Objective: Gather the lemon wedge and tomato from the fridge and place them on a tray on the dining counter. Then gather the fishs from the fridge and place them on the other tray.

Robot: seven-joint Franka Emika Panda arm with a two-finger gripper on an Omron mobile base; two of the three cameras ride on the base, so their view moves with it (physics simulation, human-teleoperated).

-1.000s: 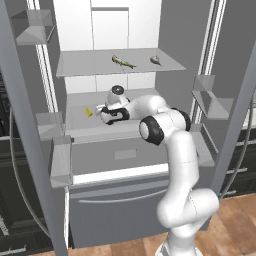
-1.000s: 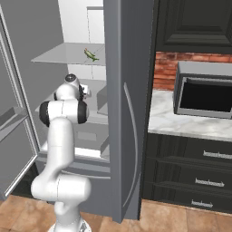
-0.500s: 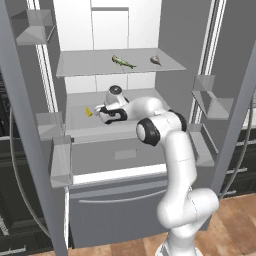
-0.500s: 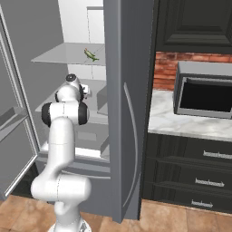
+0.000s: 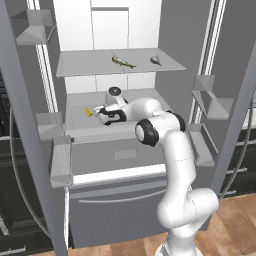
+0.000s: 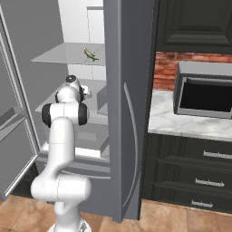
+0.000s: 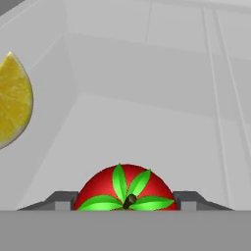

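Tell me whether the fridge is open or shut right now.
Open: the fridge doors stand swung wide, baring shelves where the lemon wedge and a fish lie.

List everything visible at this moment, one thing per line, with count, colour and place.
fridge: one, grey steel, doors open, white and grey inside.
tomato: one, red with green leaves, on the middle fridge shelf, between the end effector's fingertips.
lemon wedge: one, yellow, on the same shelf, off to one side of the tomato and apart from it.
fish: two, one olive-tan and one grey, on the upper fridge shelf.
microwave: one, grey, on the marble counter beside the fridge.
cabinets: dark, below and above that counter.
end effector: one, dark fingertips on both sides of the tomato; contact not clear.
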